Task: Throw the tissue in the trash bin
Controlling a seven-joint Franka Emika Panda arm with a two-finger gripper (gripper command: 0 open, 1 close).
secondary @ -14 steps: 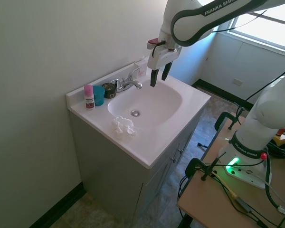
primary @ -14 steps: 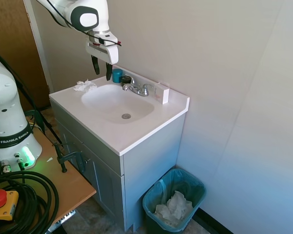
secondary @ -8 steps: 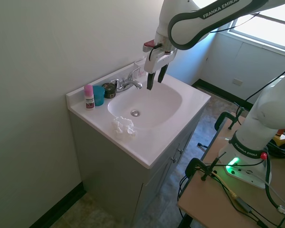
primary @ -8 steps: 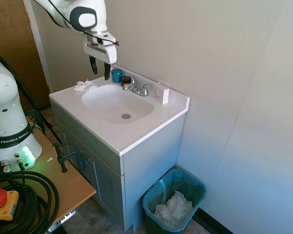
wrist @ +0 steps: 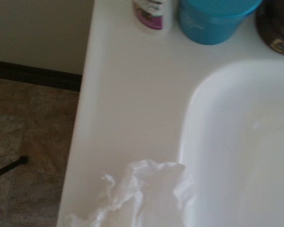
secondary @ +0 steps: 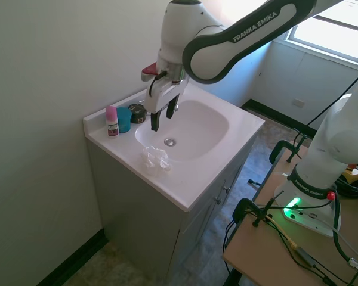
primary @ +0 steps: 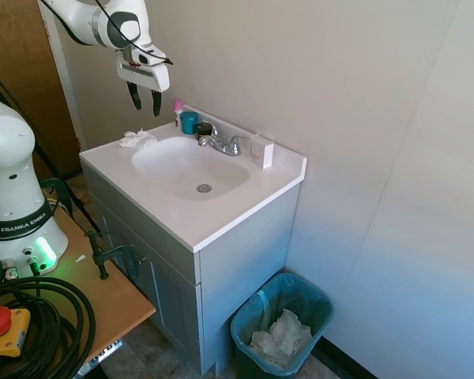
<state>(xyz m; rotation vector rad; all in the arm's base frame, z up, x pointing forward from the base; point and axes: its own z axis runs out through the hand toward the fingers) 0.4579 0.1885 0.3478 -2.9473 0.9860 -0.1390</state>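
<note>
A: Where did the tissue [primary: 137, 140] sit?

B: On the sink top, at the corner beside the basin [primary: 189, 165], near the front edge; the wrist view showed it [wrist: 137, 196] right at the basin's rim, ragged and crumpled.

A: And the gripper [primary: 143, 96]?

B: It hung in the air above that end of the top, fingers spread apart and holding nothing; the other side view showed the same [secondary: 161, 115].

A: How would the tissue handle?

B: Very light and soft, I judged; it would crush rather than resist; best pinched across the thick middle of the wad, since a loose edge might tear or slip out.

A: The trash bin [primary: 282, 325]?

B: On the floor beside the cabinet, well apart from the tissue; white paper already lay in it.
</note>
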